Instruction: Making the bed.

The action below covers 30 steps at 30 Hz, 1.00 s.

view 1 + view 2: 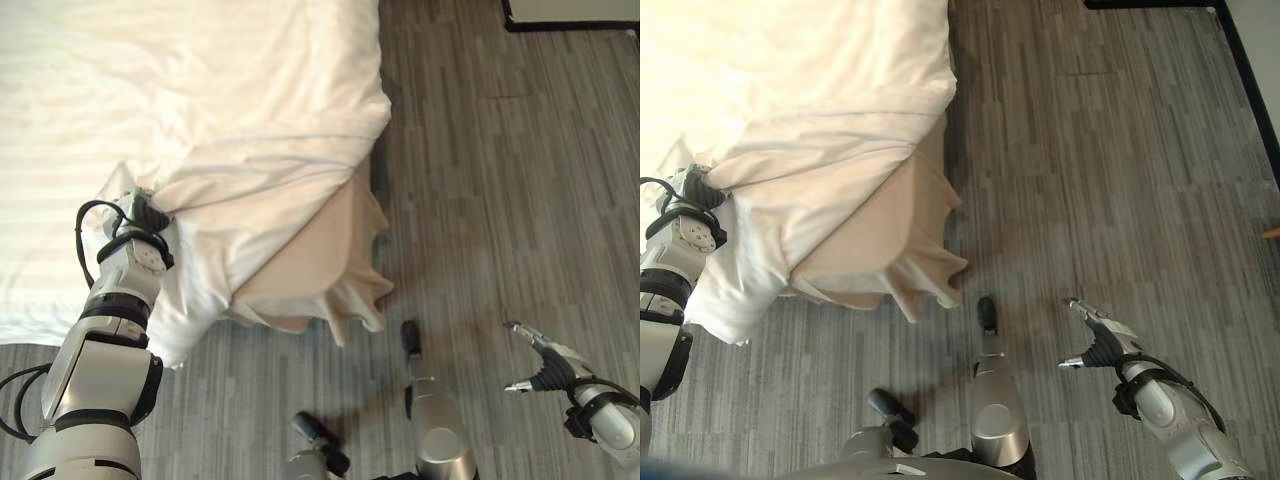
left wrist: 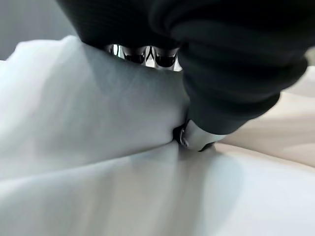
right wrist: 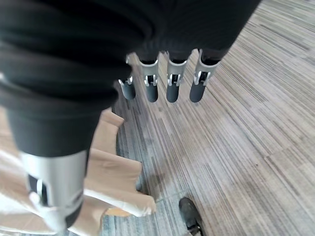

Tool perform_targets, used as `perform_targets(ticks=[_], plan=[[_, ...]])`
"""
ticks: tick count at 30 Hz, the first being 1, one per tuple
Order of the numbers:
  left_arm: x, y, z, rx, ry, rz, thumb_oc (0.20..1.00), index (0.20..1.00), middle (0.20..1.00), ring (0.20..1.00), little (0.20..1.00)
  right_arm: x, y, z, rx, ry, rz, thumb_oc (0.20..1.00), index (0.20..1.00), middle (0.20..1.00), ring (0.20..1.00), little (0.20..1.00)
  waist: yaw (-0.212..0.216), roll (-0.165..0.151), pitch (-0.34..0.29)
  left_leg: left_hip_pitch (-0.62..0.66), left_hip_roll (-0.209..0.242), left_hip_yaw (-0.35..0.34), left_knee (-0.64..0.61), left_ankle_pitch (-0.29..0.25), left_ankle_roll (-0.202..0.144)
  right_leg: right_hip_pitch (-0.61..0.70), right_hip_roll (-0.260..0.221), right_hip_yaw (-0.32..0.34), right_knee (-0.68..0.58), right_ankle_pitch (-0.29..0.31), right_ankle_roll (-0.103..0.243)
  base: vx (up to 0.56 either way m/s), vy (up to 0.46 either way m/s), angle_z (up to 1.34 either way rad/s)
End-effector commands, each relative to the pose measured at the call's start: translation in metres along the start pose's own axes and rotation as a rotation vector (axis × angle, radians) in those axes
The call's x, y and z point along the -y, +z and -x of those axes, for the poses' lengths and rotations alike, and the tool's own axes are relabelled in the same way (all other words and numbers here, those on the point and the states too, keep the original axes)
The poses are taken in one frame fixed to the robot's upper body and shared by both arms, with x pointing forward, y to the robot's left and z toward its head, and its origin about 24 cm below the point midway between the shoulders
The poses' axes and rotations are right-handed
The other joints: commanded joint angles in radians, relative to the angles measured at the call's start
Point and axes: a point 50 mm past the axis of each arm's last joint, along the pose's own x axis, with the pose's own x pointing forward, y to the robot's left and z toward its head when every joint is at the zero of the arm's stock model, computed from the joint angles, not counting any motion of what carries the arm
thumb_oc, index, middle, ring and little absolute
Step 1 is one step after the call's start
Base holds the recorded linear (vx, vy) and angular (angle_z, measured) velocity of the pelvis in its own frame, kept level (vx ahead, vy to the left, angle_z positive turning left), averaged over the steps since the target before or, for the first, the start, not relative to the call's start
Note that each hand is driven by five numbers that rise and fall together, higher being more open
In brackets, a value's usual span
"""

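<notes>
So the white duvet (image 1: 200, 120) is bunched up over the corner of the bed (image 1: 40, 290), with a big fold sagging off the edge toward the floor. Under it a beige bed skirt (image 1: 320, 265) hangs out at the corner, kind of rumpled, its hem just reaching the grey wood-look floor (image 1: 500, 180).

The left hand (image 1: 148, 212) is right at the duvet's edge, on the side of the bed nearest the robot. In the left wrist view its fingers (image 2: 165, 56) are curled down into the white cloth and the thumb (image 2: 194, 137) is pressed in from the other side, so it's got a pinch of duvet bunched between them.

The right hand (image 1: 1098, 345) is well away from the bed, hanging over bare floor. The right wrist view shows its fingers (image 3: 172, 83) straight and spread, nothing in them, thumb (image 3: 54, 196) apart.
</notes>
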Motion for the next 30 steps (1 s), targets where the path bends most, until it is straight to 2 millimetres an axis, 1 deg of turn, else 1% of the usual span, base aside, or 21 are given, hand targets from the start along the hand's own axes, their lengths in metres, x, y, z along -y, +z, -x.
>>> perform_targets(ticks=[1, 3, 4, 6, 7, 8, 9, 13, 14, 16, 17, 18, 19, 20, 21, 22, 23, 24, 26, 29, 30], plan=[[0.025, 0.027, 0.016, 0.168, -0.042, 0.023, 0.200, 0.200, 0.200, 0.200, 0.200, -0.011, 0.000, 0.002, -0.006, -0.001, -0.006, 1.000, 1.000, 1.000, 1.000, 1.000, -0.008, -0.018, -0.099, -0.091, 0.065, -0.070, 0.024, 0.067, 0.005, 0.069, -0.126, 0.041, 0.023, -0.113, 0.122, 0.03, 0.020, 0.10], [0.056, 0.046, 0.040, 0.265, -0.136, 0.094, 0.200, 0.200, 0.200, 0.200, 0.200, -0.025, -0.007, -0.002, -0.052, 0.031, -0.021, 1.000, 1.000, 1.000, 1.000, 1.000, -0.009, -0.021, -0.114, -0.067, 0.051, -0.073, 0.023, 0.052, 0.012, 0.092, -0.130, 0.043, 0.023, -0.115, 0.122, 0.03, 0.022, 0.18], [0.056, 0.045, 0.041, 0.262, -0.137, 0.093, 0.200, 0.200, 0.200, 0.200, 0.200, -0.026, -0.007, -0.002, -0.051, 0.032, -0.020, 1.000, 1.000, 1.000, 1.000, 1.000, -0.010, -0.022, -0.114, -0.066, 0.050, -0.073, 0.023, 0.051, 0.012, 0.093, -0.131, 0.044, 0.023, -0.116, 0.122, 0.03, 0.018, 0.14], [0.110, 0.088, 0.094, 0.408, -0.364, 0.281, 0.200, 0.200, 0.200, 0.200, 0.200, -0.061, -0.023, -0.008, -0.168, 0.127, -0.023, 1.000, 1.000, 1.000, 1.000, 1.000, -0.015, -0.036, -0.140, -0.022, 0.024, -0.077, 0.022, 0.019, 0.031, 0.132, -0.139, 0.052, 0.022, -0.119, 0.122, 0.05, 0.018, 0.04], [0.121, 0.100, 0.106, 0.444, -0.424, 0.316, 0.200, 0.200, 0.200, 0.200, 0.200, -0.072, -0.027, -0.008, -0.205, 0.157, -0.029, 1.000, 1.000, 1.000, 1.000, 1.000, -0.018, -0.037, -0.146, -0.013, 0.019, -0.077, 0.022, 0.014, 0.035, 0.138, -0.141, 0.056, 0.022, -0.119, 0.122, 0.04, 0.012, -0.04], [0.121, 0.100, 0.106, 0.444, -0.424, 0.315, 0.200, 0.200, 0.200, 0.200, 0.200, -0.072, -0.027, -0.009, -0.204, 0.157, -0.029, 1.000, 1.000, 1.000, 1.000, 1.000, -0.017, -0.038, -0.145, -0.011, 0.018, -0.076, 0.022, 0.013, 0.035, 0.138, -0.141, 0.057, 0.022, -0.119, 0.122, 0.02, 0.013, -0.05], [0.134, 0.118, 0.124, 0.500, -0.513, 0.363, 0.200, 0.200, 0.200, 0.200, 0.200, -0.080, -0.028, -0.012, -0.231, 0.172, -0.037, 1.000, 1.000, 1.000, 1.000, 1.000, -0.025, -0.041, -0.150, 0.002, 0.010, -0.073, 0.022, 0.004, 0.042, 0.142, -0.143, 0.066, 0.022, -0.118, 0.122, 0.02, 0.011, -0.04], [0.159, 0.154, 0.164, 0.600, -0.735, 0.501, 0.200, 0.200, 0.200, 0.200, 0.200, -0.104, -0.037, -0.009, -0.325, 0.220, -0.090, 1.000, 1.000, 1.000, 1.000, 1.000, -0.041, -0.042, -0.150, 0.031, -0.003, -0.061, 0.020, -0.008, 0.054, 0.146, -0.142, 0.084, 0.022, -0.111, 0.122, 0.01, 0.013, -0.14], [0.170, 0.169, 0.185, 0.641, -0.860, 0.550, 0.200, 0.200, 0.200, 0.200, 0.200, -0.116, -0.040, -0.007, -0.370, 0.240, -0.119, 1.000, 1.000, 1.000, 1.000, 1.000, -0.045, -0.044, -0.147, 0.042, -0.009, -0.057, 0.021, -0.014, 0.057, 0.149, -0.143, 0.098, 0.021, -0.108, 0.122, 0.02, 0.015, -0.16], [0.184, 0.182, 0.209, 0.676, -0.998, 0.567, 0.200, 0.200, 0.200, 0.200, 0.200, -0.130, -0.045, -0.002, -0.428, 0.286, -0.122, 1.000, 1.000, 1.000, 1.000, 1.000, -0.055, -0.043, -0.147, 0.054, -0.015, -0.057, 0.020, -0.022, 0.060, 0.152, -0.142, 0.108, 0.021, -0.107, 0.122, 0.01, 0.008, -0.07], [0.184, 0.183, 0.209, 0.677, -0.999, 0.567, 0.200, 0.200, 0.200, 0.200, 0.200, -0.130, -0.045, -0.003, -0.428, 0.285, -0.122, 1.000, 1.000, 1.000, 1.000, 1.000, -0.054, -0.044, -0.147, 0.055, -0.015, -0.056, 0.020, -0.022, 0.060, 0.153, -0.142, 0.108, 0.020, -0.107, 0.122, 0.03, 0.004, -0.08], [0.192, 0.195, 0.225, 0.684, -1.086, 0.604, 0.294, 0.294, 0.294, 0.294, 0.294, -0.141, -0.050, 0.002, -0.486, 0.321, -0.119, 1.000, 1.000, 1.000, 1.000, 1.000, -0.064, -0.044, -0.148, 0.063, -0.019, -0.054, 0.022, -0.027, 0.063, 0.158, -0.146, 0.113, 0.023, -0.108, 0.122, 0.03, 0.001, -0.09], [0.192, 0.195, 0.225, 0.685, -1.086, 0.604, 0.325, 0.325, 0.325, 0.325, 0.325, -0.141, -0.050, 0.002, -0.486, 0.319, -0.119, 1.000, 1.000, 1.000, 1.000, 1.000, -0.063, -0.044, -0.146, 0.064, -0.019, -0.054, 0.022, -0.027, 0.063, 0.159, -0.147, 0.113, 0.023, -0.108, 0.122, 0.03, 0.005, -0.13], [0.197, 0.203, 0.234, 0.680, -1.133, 0.635, 0.454, 0.454, 0.454, 0.454, 0.454, -0.143, -0.054, 0.003, -0.514, 0.332, -0.097, 1.000, 1.000, 1.000, 1.000, 1.000, -0.070, -0.043, -0.146, 0.066, -0.022, -0.053, 0.022, -0.028, 0.064, 0.160, -0.148, 0.118, 0.024, -0.108, 0.122, -0.01, 0.007, -0.14], [0.200, 0.208, 0.240, 0.680, -1.169, 0.643, 0.796, 0.796, 0.796, 0.796, 0.796, -0.145, -0.056, 0.004, -0.531, 0.348, -0.075, 1.000, 1.000, 1.000, 1.000, 1.000, -0.074, -0.042, -0.143, 0.067, -0.024, -0.052, 0.020, -0.024, 0.066, 0.157, -0.148, 0.121, 0.024, -0.103, 0.122, 0.01, 0.036, -0.12], [0.206, 0.219, 0.258, 0.727, -1.274, 0.618, 1.000, 1.000, 1.000, 1.000, 1.000, -0.146, -0.065, 0.009, -0.583, 0.372, -0.051, 1.000, 1.000, 1.000, 1.000, 1.000, -0.090, -0.036, -0.139, 0.074, -0.029, -0.050, 0.019, -0.030, 0.068, 0.156, -0.151, 0.127, 0.027, -0.104, 0.122, 0.01, 0.037, -0.06], [0.206, 0.220, 0.258, 0.727, -1.275, 0.619, 1.000, 1.000, 1.000, 1.000, 1.000, -0.146, -0.065, 0.010, -0.584, 0.371, -0.052, 1.000, 1.000, 1.000, 1.000, 1.000, -0.090, -0.035, -0.138, 0.077, -0.030, -0.051, 0.021, -0.037, 0.067, 0.160, -0.152, 0.126, 0.028, -0.109, 0.122, 0.06, 0.061, -0.03], [0.211, 0.224, 0.274, 0.765, -1.358, 0.576, 1.000, 1.000, 1.000, 1.000, 1.000, -0.143, -0.076, 0.017, -0.644, 0.370, -0.039, 1.000, 1.000, 1.000, 1.000, 1.000, -0.105, -0.032, -0.138, 0.086, -0.035, -0.046, 0.022, -0.044, 0.069, 0.164, -0.154, 0.131, 0.028, -0.109, 0.122, 0.05, 0.032, -0.06], [0.214, 0.225, 0.282, 0.756, -1.404, 0.587, 1.000, 1.000, 1.000, 1.000, 1.000, -0.139, -0.086, 0.024, -0.693, 0.360, -0.031, 1.000, 1.000, 1.000, 1.000, 1.000, -0.111, -0.029, -0.139, 0.095, -0.039, -0.038, 0.022, -0.048, 0.070, 0.167, -0.156, 0.133, 0.028, -0.107, 0.122, 0.05, 0.027, -0.10], [0.215, 0.224, 0.285, 0.694, -1.456, 0.670, 1.000, 1.000, 1.000, 1.000, 1.000, -0.134, -0.095, 0.031, -0.747, 0.339, -0.029, 1.000, 1.000, 1.000, 1.000, 1.000, -0.113, -0.028, -0.140, 0.101, -0.041, -0.034, 0.023, -0.050, 0.071, 0.169, -0.157, 0.134, 0.028, -0.106, 0.122, 0.03, 0.001, -0.17], [0.217, 0.219, 0.287, 0.583, -1.500, 0.791, 1.000, 1.000, 1.000, 1.000, 1.000, -0.132, -0.100, 0.036, -0.779, 0.323, -0.041, 1.000, 1.000, 1.000, 1.000, 1.000, -0.110, -0.030, -0.141, 0.104, -0.041, -0.034, 0.024, -0.050, 0.071, 0.172, -0.157, 0.132, 0.028, -0.103, 0.122, 0.01, -0.011, -0.13]])
